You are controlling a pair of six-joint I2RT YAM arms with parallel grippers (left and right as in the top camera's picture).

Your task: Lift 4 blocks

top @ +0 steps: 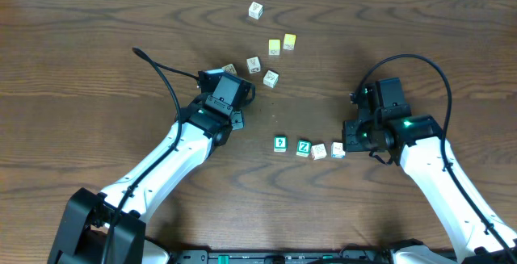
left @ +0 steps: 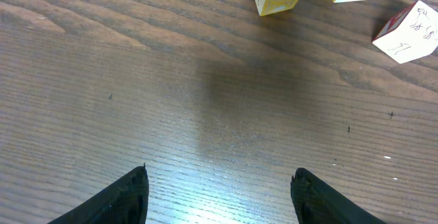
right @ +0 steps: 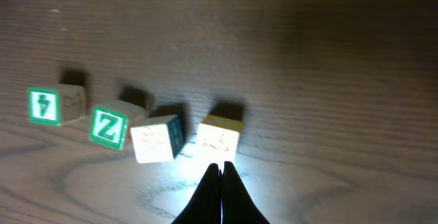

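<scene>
- Left gripper [left: 219, 177]: jaws released wide, empty, over the bare dark wooden table [top: 97, 22], well apart from the task's things.
- Green-faced alphabet cube [top: 280, 143], green Z cube [top: 303, 147], blue-printed white cube [top: 319, 151], pale end cube [top: 338, 149]: one row, parallel to the table's near edge, right of centre.
- Right gripper [right: 220, 170]: jaws clenched, empty, tips just beside the pale end cube; the row extends leftward from them. Judged the nearer arm.
</scene>
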